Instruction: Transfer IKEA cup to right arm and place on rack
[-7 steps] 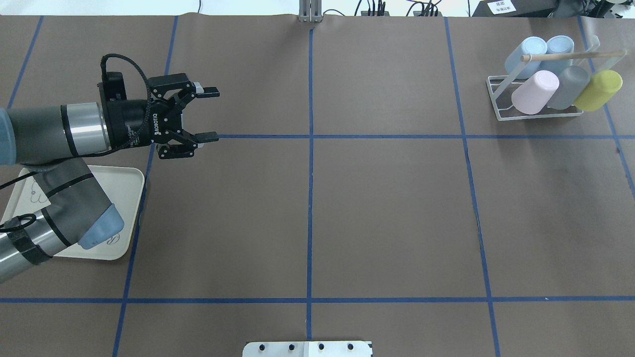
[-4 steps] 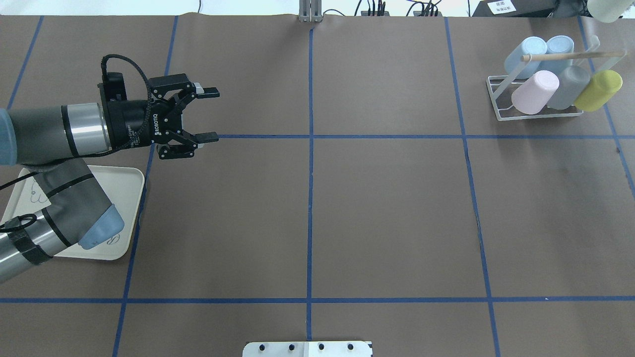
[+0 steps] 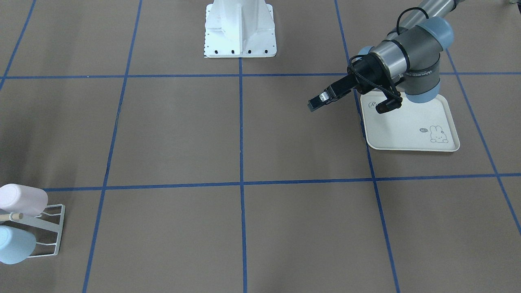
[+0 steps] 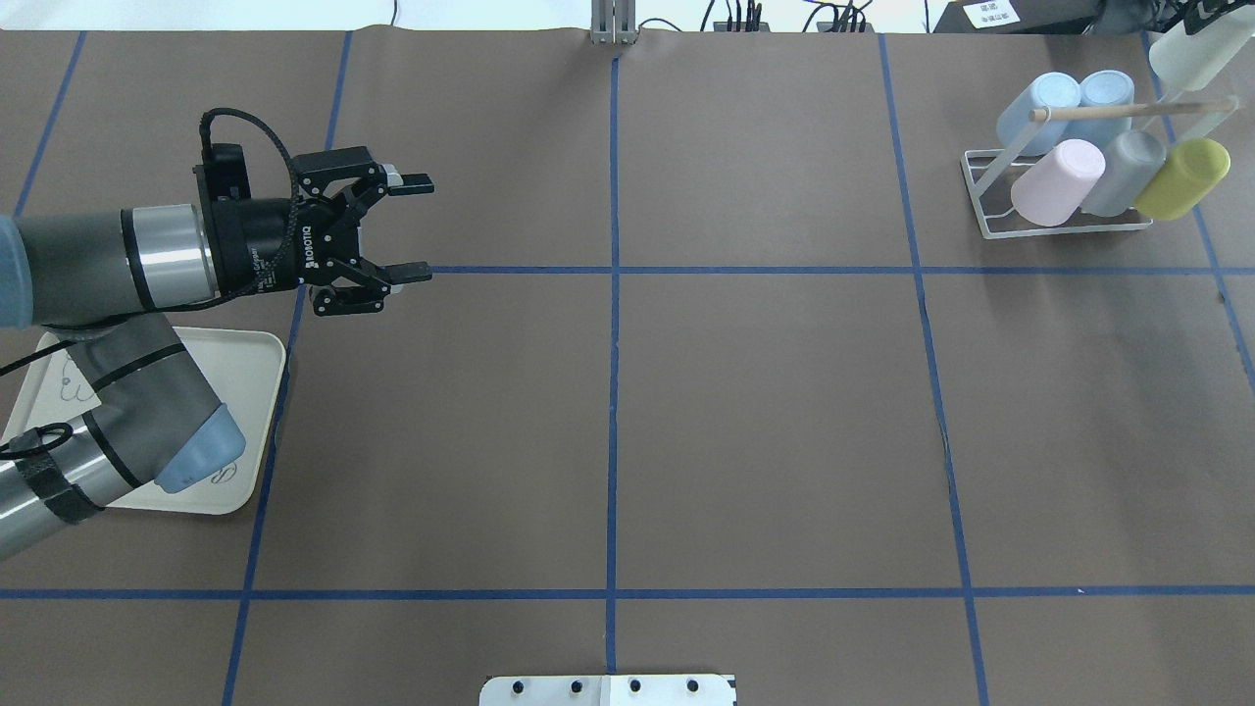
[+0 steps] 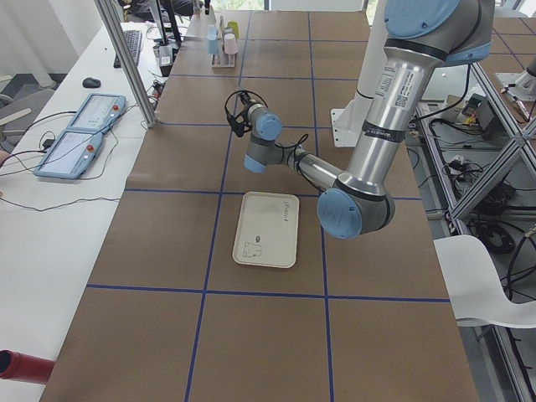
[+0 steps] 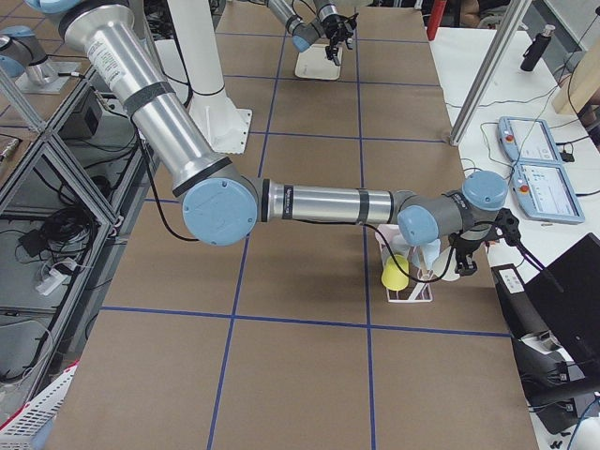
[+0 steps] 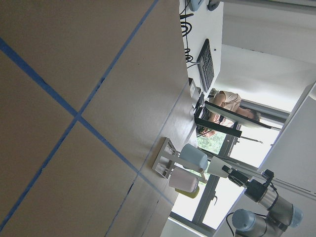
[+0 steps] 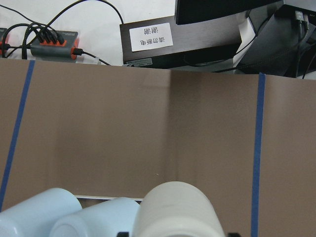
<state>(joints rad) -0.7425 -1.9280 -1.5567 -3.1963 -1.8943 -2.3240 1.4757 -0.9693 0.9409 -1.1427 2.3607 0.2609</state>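
Observation:
A cream IKEA cup hangs just beyond the far right end of the white wire rack, above its wooden dowel. My right gripper is shut on this cup; the cup and the finger edges show in the right wrist view. The rack holds two light blue cups, a pink cup, a grey cup and a yellow-green cup. My left gripper is open and empty, hovering at the table's left, far from the rack.
A cream tray with a rabbit drawing lies under my left arm, with nothing on it. Blue tape lines cross the brown table. The white robot base stands at the near middle edge. Cables and a black box lie beyond the far edge.
The cream cup in my right gripper has come into the overhead view at the top right and moved down toward the rack's dowel. My left arm has not moved.

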